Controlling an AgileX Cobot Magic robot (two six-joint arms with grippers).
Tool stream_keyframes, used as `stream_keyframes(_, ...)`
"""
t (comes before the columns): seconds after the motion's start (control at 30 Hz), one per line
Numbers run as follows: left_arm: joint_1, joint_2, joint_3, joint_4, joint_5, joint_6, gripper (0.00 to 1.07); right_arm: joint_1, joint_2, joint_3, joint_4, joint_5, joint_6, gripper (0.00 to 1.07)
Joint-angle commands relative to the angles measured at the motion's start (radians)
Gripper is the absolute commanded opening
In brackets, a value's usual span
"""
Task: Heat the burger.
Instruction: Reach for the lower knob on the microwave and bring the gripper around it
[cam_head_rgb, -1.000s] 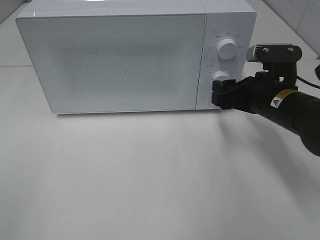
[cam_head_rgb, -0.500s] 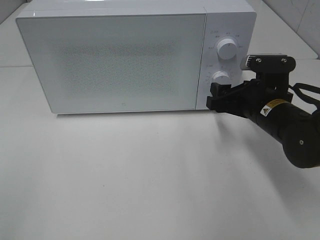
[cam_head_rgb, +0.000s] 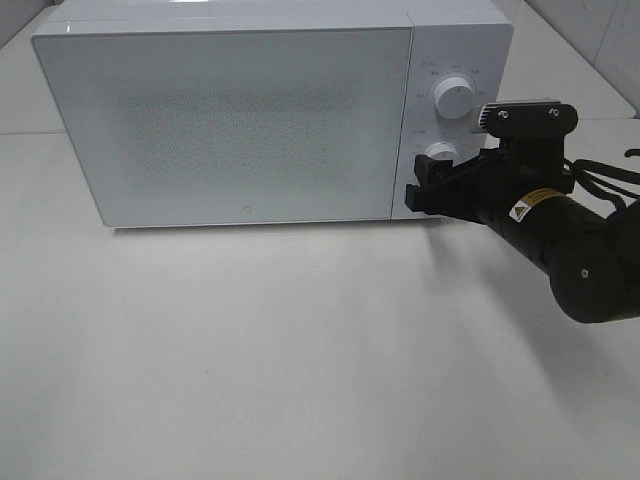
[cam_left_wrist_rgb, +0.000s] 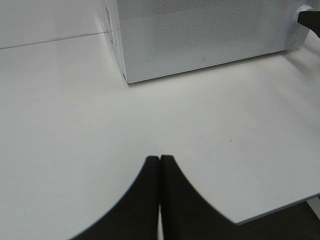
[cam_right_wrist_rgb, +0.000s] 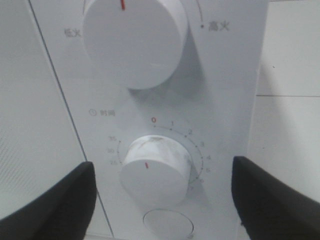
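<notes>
White box-shaped microwave (cam_head_rgb: 240, 120), upper left: smooth plastic shell, satin door with fine speckled mesh. Round white plastic lower dial (cam_right_wrist_rgb: 156, 167) looks matt, its rim scuffed grey. Off-white tabletop (cam_head_rgb: 300, 350) below, smooth, faintly sheened. Black robot arm (cam_head_rgb: 570, 250), right: matt casing.

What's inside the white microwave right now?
The microwave has its door shut, and the speckled white front lets nothing show through. Whatever is inside is hidden in every view.

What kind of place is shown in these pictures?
Probably a robot test bench set up as a small kitchen corner: a white microwave stands on a plain white table, and the right end effector is open at its timer knob. No other kitchen furniture shows.
</notes>
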Motion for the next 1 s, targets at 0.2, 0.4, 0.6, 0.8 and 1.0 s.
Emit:
stream_keyframes(0.2,0.003,-0.02,0.003,-0.003,-0.01,-0.002,0.0,0.004,-0.004,-0.034,-0.005,-0.013,-0.016,0.74)
stream_keyframes(0.4,0.003,-0.02,0.003,-0.003,-0.01,-0.002,0.0,0.004,-0.004,-0.054,-0.001,0.007,-0.02,0.74)
stream_keyframes(0.6,0.003,-0.02,0.003,-0.003,-0.01,-0.002,0.0,0.004,-0.004,-0.061,0.009,0.014,-0.026,0.73)
stream_keyframes(0.8,0.003,-0.02,0.003,-0.003,-0.01,-0.002,0.0,0.004,-0.004,-0.065,0.024,0.031,-0.028,0.65)
stream_keyframes(1.0,0.003,-0.02,0.003,-0.003,-0.01,-0.002,0.0,0.004,-0.004,-0.065,0.024,0.064,-0.028,0.58)
